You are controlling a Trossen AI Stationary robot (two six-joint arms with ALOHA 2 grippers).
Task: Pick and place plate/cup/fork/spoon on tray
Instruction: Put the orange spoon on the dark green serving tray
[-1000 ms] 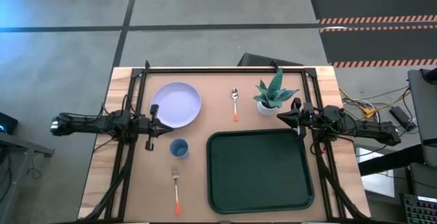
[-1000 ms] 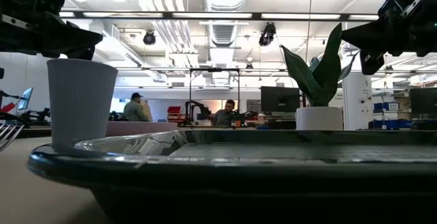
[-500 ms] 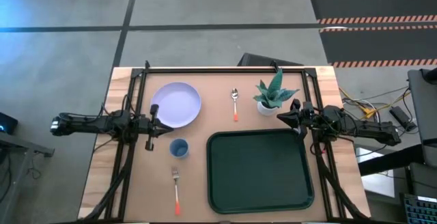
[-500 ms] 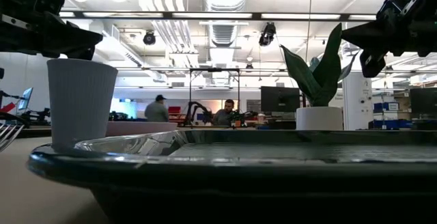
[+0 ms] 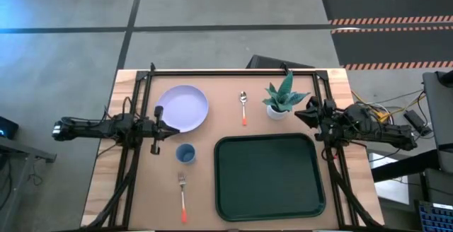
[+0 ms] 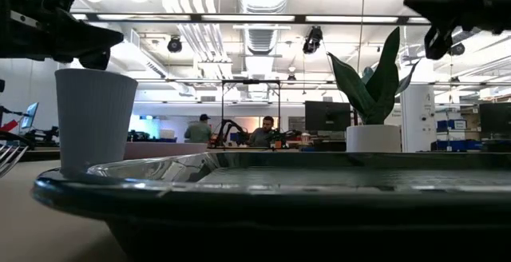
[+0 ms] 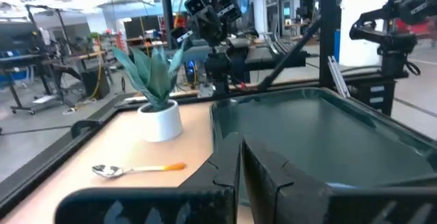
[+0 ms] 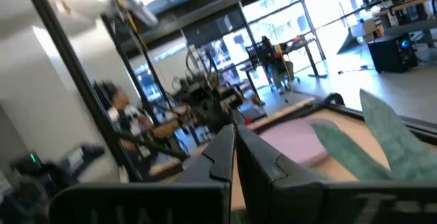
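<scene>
The lavender plate [image 5: 182, 108] lies flat at the far left, the blue cup [image 5: 185, 153] stands upright in front of it, and the fork [image 5: 182, 196] lies near the front edge. The spoon [image 5: 243, 107] lies far centre. The dark green tray [image 5: 269, 177] rests flat at right of centre. My left gripper [image 5: 170, 128] hovers shut between plate and cup, level, touching neither. My right gripper [image 5: 300, 114] hangs shut in the air beside the plant, above the tray's far right corner. Both wrist views show shut fingers, the left gripper [image 7: 240, 157] and the right gripper [image 8: 234, 142].
A white pot with a green plant [image 5: 282, 99] stands just beyond the tray's far edge, close to my right gripper. Black frame rails [image 5: 134, 119] run along both table sides. Bare wood shows between the cup and the tray. People stand in the room behind the table.
My right gripper has risen from beside the plant, its tips tilting slightly upward and rolling a little; it stays shut. Nothing on the table has moved.
</scene>
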